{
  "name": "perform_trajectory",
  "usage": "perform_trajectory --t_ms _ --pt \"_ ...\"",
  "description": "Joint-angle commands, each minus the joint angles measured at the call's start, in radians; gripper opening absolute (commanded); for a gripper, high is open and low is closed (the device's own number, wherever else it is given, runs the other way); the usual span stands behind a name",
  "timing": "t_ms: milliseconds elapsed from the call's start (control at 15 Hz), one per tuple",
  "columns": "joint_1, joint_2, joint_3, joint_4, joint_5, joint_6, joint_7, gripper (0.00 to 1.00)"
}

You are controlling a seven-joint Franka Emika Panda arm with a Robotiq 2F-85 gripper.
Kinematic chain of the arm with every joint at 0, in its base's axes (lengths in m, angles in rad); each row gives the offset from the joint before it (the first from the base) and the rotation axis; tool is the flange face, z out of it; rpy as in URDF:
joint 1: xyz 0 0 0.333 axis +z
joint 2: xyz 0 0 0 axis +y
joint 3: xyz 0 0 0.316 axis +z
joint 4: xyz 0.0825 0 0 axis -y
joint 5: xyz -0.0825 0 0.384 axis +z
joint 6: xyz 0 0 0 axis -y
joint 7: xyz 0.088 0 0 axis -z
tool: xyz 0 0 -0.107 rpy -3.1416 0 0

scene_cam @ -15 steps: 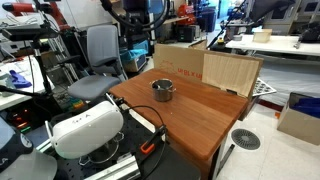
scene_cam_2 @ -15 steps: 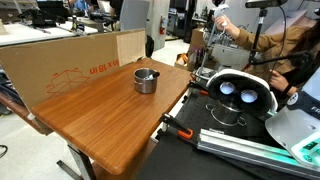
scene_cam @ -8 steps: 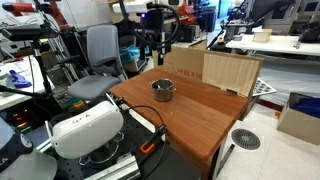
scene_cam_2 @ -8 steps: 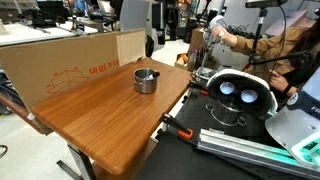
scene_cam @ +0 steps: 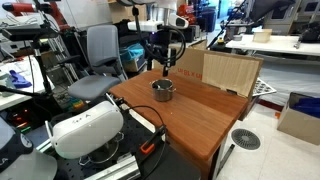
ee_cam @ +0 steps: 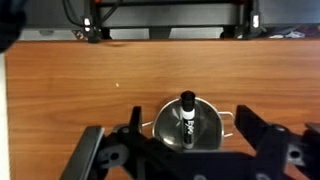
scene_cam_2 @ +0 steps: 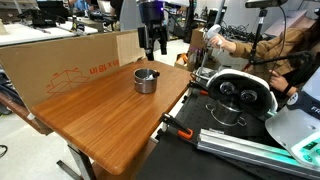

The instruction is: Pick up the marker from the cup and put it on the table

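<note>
A small shiny metal cup point(scene_cam: 162, 90) stands on the reddish-brown wooden table point(scene_cam: 200, 115), also seen in the exterior view point(scene_cam_2: 146, 80) and the wrist view point(ee_cam: 205, 125). A dark marker point(ee_cam: 186, 117) with a white label leans inside the cup, its black cap at the far rim. My gripper point(scene_cam: 165, 67) hangs above the cup, apart from it, also in the exterior view point(scene_cam_2: 153, 50). In the wrist view its open fingers point(ee_cam: 190, 150) spread to either side of the cup and hold nothing.
Pale plywood panels point(scene_cam: 230, 72) and a cardboard box point(scene_cam_2: 70, 60) stand along the table's far edge. A white headset-like device point(scene_cam: 85, 130) sits by the table's near end. An office chair point(scene_cam: 95, 55) stands behind.
The arm has come down into view and moved toward the table; my gripper now hangs right above the cup. The cup and marker have not moved.
</note>
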Motion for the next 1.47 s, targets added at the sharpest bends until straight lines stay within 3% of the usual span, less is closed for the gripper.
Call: perform_trajectory --t_ms 0,667,733,800,1400 --pt "0.0 0.084 0.007 0.073 -0.019 -0.025 0.046 1.0" --pt "0.013 0.213 0.003 0.127 -0.064 -0.044 0.088 1.0" --pt "0.014 0.216 0.003 0.128 -0.067 -0.04 0.091 0.75" --pt "0.013 0.217 0.003 0.128 -0.07 -0.037 0.09 0.74" --pt "0.014 0.221 0.002 0.145 -0.092 -0.047 0.116 0.07"
